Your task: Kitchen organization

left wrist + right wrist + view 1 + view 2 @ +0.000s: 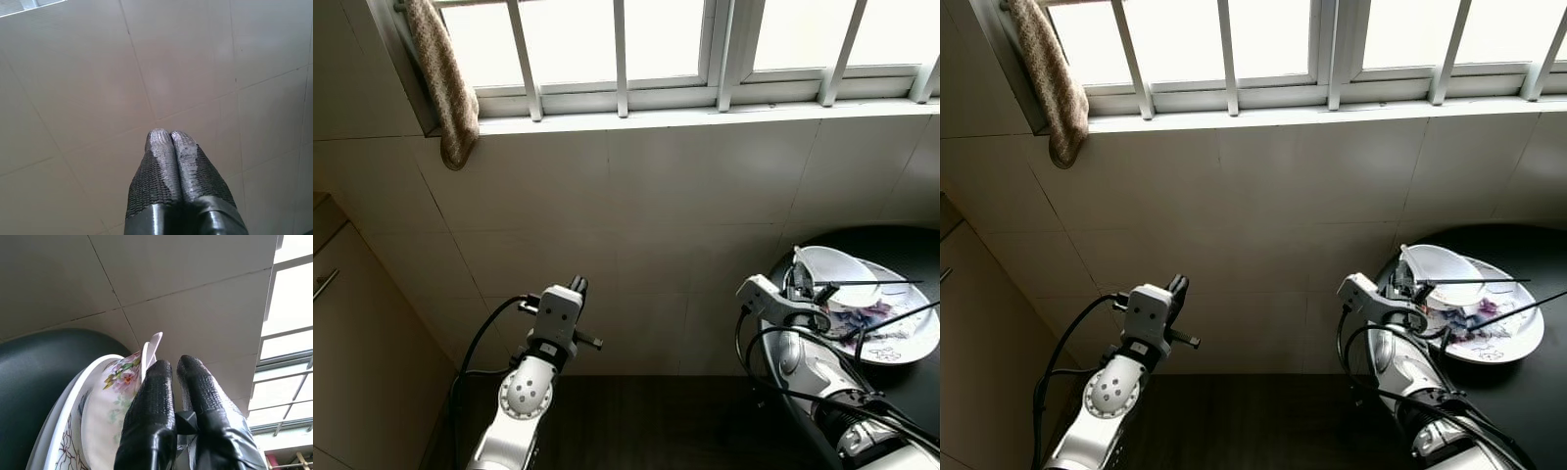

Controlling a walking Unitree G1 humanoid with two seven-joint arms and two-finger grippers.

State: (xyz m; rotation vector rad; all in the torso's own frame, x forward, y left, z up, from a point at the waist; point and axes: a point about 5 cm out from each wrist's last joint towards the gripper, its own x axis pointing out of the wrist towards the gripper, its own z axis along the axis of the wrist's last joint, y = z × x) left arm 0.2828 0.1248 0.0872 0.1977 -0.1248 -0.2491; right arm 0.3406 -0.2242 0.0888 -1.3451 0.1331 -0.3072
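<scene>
A white bowl (837, 264) with a flower pattern (115, 396) leans on a patterned plate (922, 343) on a dark round surface (901, 245) at the right. Thin black chopsticks (867, 283) lie across the bowl and plate. My right gripper (800, 286) is at the bowl's left rim; in the right wrist view its fingers (151, 396) stand almost together, with the bowl's rim just beside one of them and a dark thing seen in the slit. My left gripper (578, 287) is raised toward the tiled wall, its fingertips (159, 147) pressed together on nothing.
A tiled wall (636, 215) faces me closely, with a barred window (622, 44) above it. A brown towel (445, 88) hangs at the window's left end. A beige cabinet (352, 343) stands at the left. The floor below (656, 421) is dark.
</scene>
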